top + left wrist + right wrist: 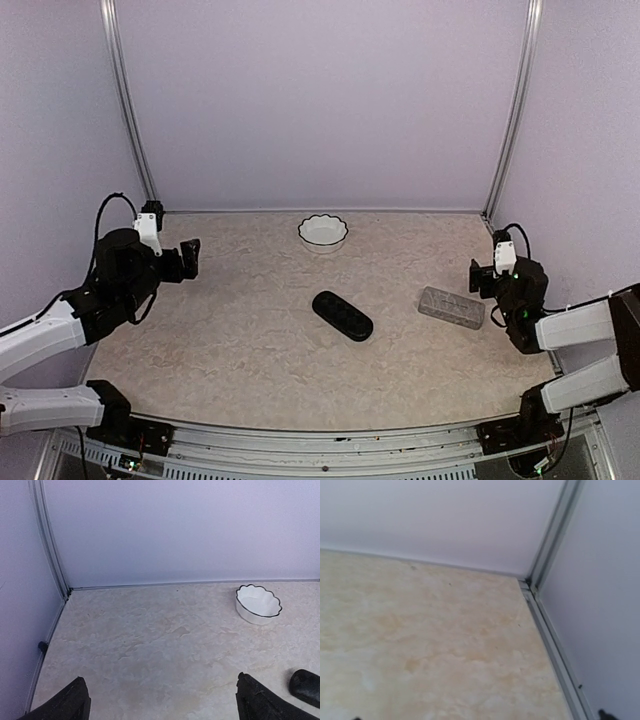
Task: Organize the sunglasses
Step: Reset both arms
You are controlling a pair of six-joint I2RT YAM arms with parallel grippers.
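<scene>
Neither pair of sunglasses shows in any view; they are hidden or out of view. A closed black oblong case (342, 315) lies at the table's middle, its end showing in the left wrist view (306, 687). A closed grey speckled case (451, 307) lies to its right. My left gripper (189, 257) hovers at the left side, open and empty, its fingertips (79, 696) wide apart over bare table. My right gripper (479, 278) hovers at the right side beside the grey case, open and empty; only its tips show at the bottom corners of its wrist view.
A white scalloped bowl (323, 232) stands empty at the back centre, also in the left wrist view (258, 604). Walls with metal corner posts (551, 535) close the back and sides. The marbled tabletop (250, 340) is bounded by a rail in front.
</scene>
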